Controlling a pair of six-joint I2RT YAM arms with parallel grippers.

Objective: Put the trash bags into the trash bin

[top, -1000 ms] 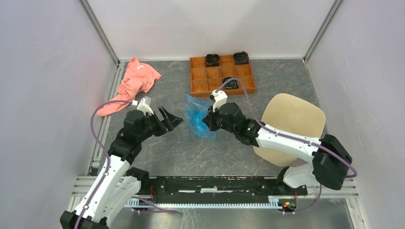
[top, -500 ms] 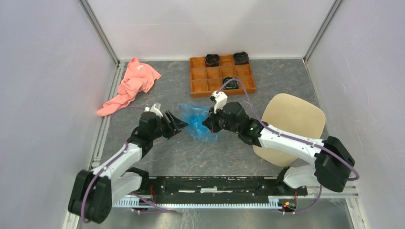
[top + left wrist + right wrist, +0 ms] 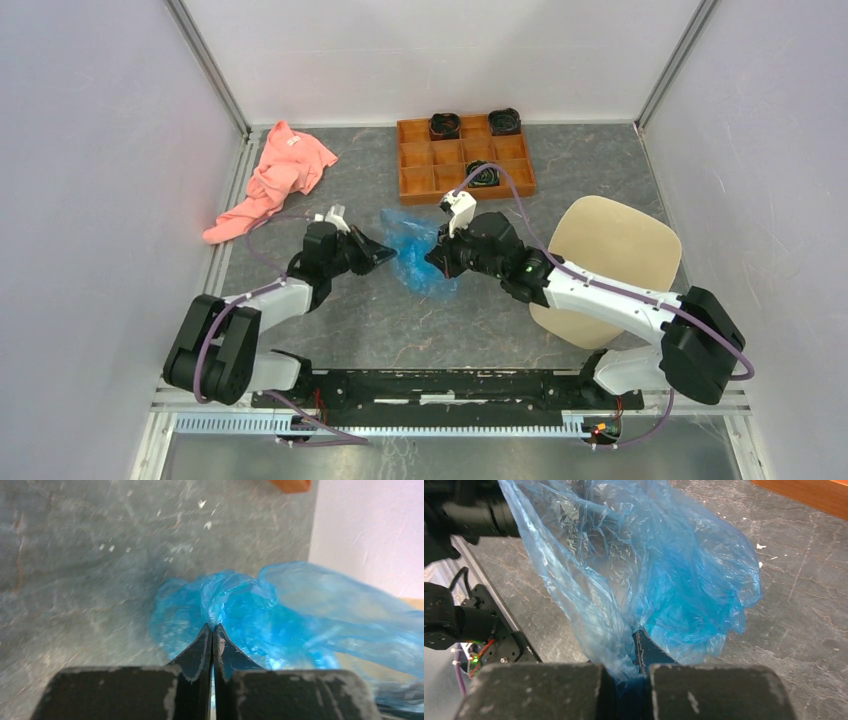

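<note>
**Bag held between two arms, bin not yet reached**

The right fingers (image 3: 644, 655) pinch the blue bag (image 3: 649, 565): the film is drawn down into the gap between them, and the rest billows out ahead of them, with its lower folds near or on the desk (image 3: 804, 580). The left fingers (image 3: 212, 635) are pressed together, their tips against a bunched fold at the bag's near edge. Whether any film is caught between them I cannot tell.

From above, the bag hangs between the two sets of fingers, which face each other just apart. The beige bin (image 3: 620, 215) lies behind the right fingers, well apart from them and partly under that arm's forearm.

The step in hand looks like gathering or opening the bag, with the carry to the bin not begun. The next move probably calls for a sure hold on the left side. After that the right arm would swing back toward the bin without dragging the loose film across the desk.

No brand, label or writing can be read on the bag or the bin. The same goes for the orange tray (image 3: 415, 180) beyond the right fingers and the pink cloth (image 3: 285, 170) beyond the left fingers.
</note>
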